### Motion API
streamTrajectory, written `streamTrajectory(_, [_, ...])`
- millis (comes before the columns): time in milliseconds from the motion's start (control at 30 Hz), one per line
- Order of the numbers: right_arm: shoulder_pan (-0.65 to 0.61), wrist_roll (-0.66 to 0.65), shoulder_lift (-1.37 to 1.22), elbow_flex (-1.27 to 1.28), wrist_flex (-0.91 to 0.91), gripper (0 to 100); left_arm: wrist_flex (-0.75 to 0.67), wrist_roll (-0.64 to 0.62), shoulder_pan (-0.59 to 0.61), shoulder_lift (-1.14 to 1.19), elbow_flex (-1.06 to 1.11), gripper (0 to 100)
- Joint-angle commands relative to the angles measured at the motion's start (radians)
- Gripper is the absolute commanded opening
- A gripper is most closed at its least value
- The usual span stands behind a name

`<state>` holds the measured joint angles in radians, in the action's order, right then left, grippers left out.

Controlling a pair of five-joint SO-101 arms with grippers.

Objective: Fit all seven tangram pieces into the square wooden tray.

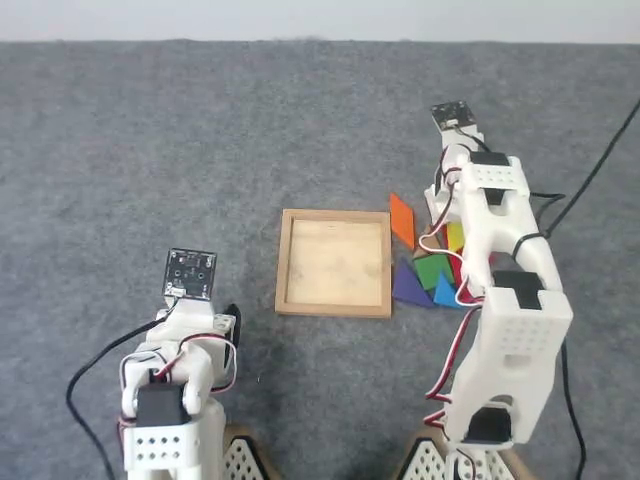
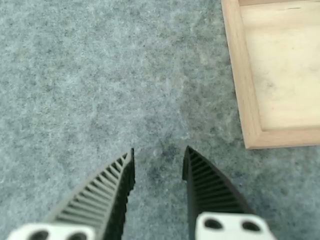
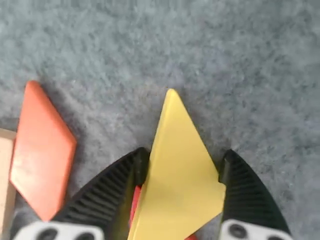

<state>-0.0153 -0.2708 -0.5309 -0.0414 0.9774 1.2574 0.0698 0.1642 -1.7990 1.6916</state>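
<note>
Right jaws are open astride the yellow triangle (image 3: 180, 170) near the wooden tray (image 1: 283, 262), next to the orange parallelogram (image 3: 42, 150). Left jaws sit apart over grey worktop (image 2: 90, 75) by the tray's corner.

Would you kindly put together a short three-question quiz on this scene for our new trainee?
1. True or false: the wooden tray already holds a piece.
2. Which piece does the right claw straddle? A orange parallelogram; B yellow triangle; C purple triangle.
3. Fill in: the left claw hangs ___ over grey carpet.
Key: 1 false; 2 B; 3 open.
</note>
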Motion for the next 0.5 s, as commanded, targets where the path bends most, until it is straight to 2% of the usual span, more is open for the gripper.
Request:
streamTrajectory(0, [0.035, 0.043, 0.134, 0.034, 0.021, 20.8, 0.009, 0.006, -0.002, -0.028, -0.008, 15])
streamTrajectory(467, [-0.005, 0.052, 0.435, 0.350, -0.030, 21.8, 0.009, 0.006, -0.002, -0.028, -0.008, 15])
